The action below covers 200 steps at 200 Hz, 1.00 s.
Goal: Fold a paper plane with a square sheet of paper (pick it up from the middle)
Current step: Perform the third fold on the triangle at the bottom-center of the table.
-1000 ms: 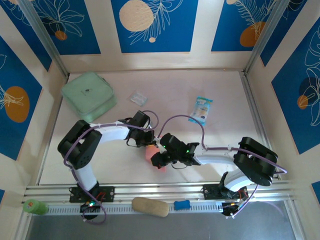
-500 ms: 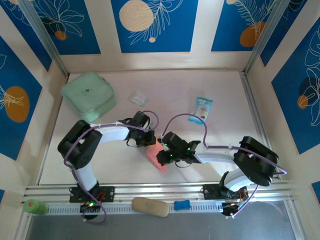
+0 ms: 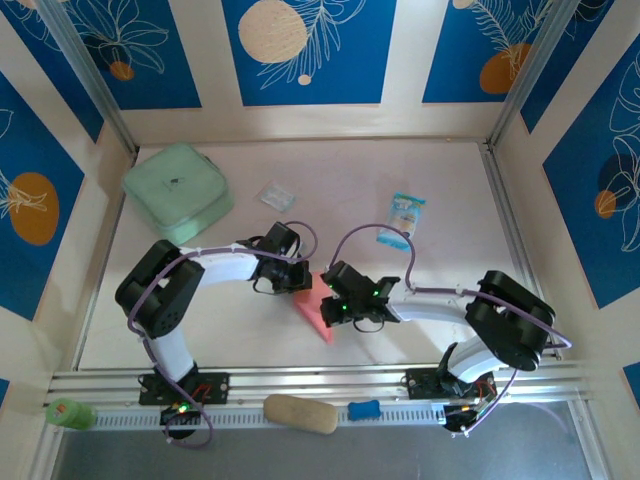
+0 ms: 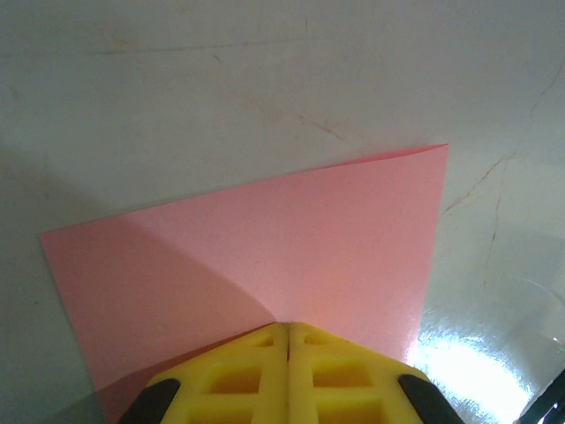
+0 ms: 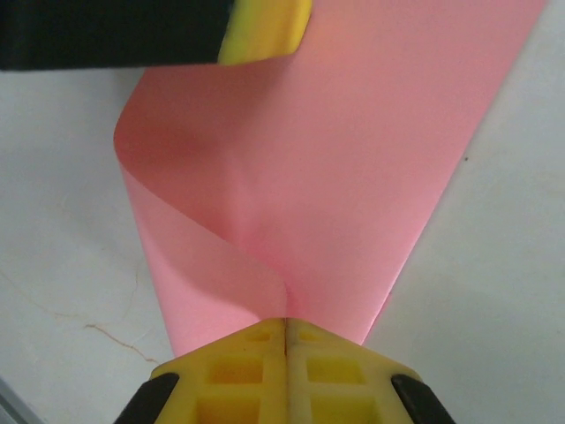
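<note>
"That square sheet of paper (image 4: pixel 265 238)? Thin, matt, smooth."

"And the left gripper (image 4: pixel 289 329) has dull yellow moulded plastic fingers (image 4: pixel 234 382). The table (image 4: pixel 221 79) looks pale, faintly glossy, hairline-scratched. At ten o'clock, the green pouch (image 3: pixel 178 192) seems soft cloth."

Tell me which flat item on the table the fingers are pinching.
The salmon-pink paper sheet, pinched by the left fingers and the right fingers. The mint-green pouch, clear wrapper and blue-and-white packet lie free further back.
</note>
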Motion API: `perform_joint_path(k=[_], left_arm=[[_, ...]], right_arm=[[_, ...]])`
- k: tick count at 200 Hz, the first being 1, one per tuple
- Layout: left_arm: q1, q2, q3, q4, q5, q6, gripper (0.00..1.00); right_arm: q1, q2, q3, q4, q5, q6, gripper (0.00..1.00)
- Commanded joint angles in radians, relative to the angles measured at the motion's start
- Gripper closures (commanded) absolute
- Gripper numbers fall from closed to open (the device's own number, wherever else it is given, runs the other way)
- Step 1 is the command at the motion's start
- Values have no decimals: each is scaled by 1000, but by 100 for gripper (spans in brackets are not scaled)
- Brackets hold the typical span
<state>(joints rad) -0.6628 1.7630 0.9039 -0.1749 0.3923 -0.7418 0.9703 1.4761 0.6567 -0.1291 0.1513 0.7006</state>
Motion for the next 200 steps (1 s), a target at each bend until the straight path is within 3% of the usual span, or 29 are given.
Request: perform_joint_path(k=[1,200], left_arm=[[5,25,-20,-38,-1,1,95],[5,28,-25,-24,8,-8,95]], right_arm=[[-7,15,28,-43,10,7,98],[-36,52,60,-44,-27,-21,99]])
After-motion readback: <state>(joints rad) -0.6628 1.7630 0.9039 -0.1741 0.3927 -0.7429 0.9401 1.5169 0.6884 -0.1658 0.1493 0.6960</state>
